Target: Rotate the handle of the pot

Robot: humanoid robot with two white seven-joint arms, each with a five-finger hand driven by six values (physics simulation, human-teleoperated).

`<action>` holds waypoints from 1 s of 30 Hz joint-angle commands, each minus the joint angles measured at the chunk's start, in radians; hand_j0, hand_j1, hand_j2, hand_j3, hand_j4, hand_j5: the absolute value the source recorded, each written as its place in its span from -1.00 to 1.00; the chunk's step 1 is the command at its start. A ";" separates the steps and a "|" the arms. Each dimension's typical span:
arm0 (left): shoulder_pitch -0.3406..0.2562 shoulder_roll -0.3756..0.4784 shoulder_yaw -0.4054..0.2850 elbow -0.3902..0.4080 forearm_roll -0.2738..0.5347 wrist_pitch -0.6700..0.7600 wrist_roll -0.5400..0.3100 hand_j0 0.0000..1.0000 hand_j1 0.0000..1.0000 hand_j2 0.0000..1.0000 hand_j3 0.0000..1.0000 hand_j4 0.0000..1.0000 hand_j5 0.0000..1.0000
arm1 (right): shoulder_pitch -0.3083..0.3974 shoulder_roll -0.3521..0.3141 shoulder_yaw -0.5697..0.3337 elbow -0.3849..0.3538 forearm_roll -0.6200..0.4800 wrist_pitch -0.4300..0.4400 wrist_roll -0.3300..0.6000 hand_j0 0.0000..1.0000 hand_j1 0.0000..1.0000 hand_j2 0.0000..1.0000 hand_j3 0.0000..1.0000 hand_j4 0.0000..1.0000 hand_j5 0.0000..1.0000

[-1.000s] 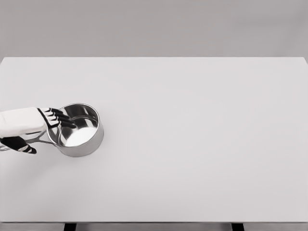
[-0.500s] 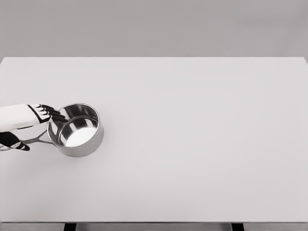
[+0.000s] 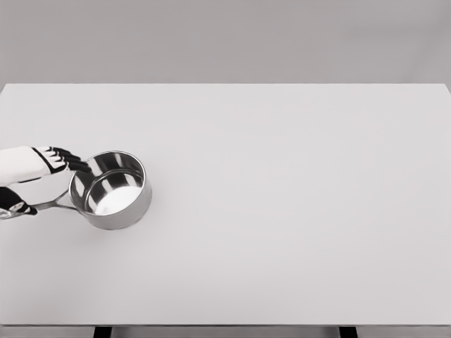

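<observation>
A shiny steel pot [image 3: 113,190] stands upright on the white table [image 3: 282,197], at the left side. Its thin handle [image 3: 51,205] points left, toward the picture's edge. My left hand [image 3: 56,184] reaches in from the left edge, open, with its black fingers [image 3: 69,161] stretched above the handle and over the pot's rim. The thumb [image 3: 20,206] lies over the handle near its outer end. Nothing is clasped between them. The right arm does not show.
The table's front edge runs along the bottom of the picture, with two dark legs beneath it. A plain grey wall stands behind the far edge.
My left hand has drawn back to the left, its fingers sliding back toward the pot's rim. The pot and its handle have stayed where they were.
</observation>
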 commanded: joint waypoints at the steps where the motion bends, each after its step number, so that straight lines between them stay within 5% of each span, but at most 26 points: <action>1: 0.000 0.001 0.007 0.008 0.003 0.002 0.000 1.00 1.00 1.00 1.00 1.00 1.00 | 0.000 0.000 0.000 0.000 0.000 0.000 0.000 1.00 1.00 1.00 1.00 1.00 1.00; 15: 0.000 0.009 0.044 0.009 0.008 0.002 0.000 1.00 1.00 1.00 1.00 1.00 1.00 | 0.000 0.000 0.000 0.000 0.000 0.000 0.000 1.00 1.00 1.00 1.00 1.00 1.00; 30: 0.054 0.077 0.047 -0.133 0.067 0.002 -0.001 1.00 1.00 1.00 1.00 1.00 1.00 | 0.000 0.000 0.000 0.000 0.000 0.000 0.000 1.00 1.00 1.00 1.00 1.00 1.00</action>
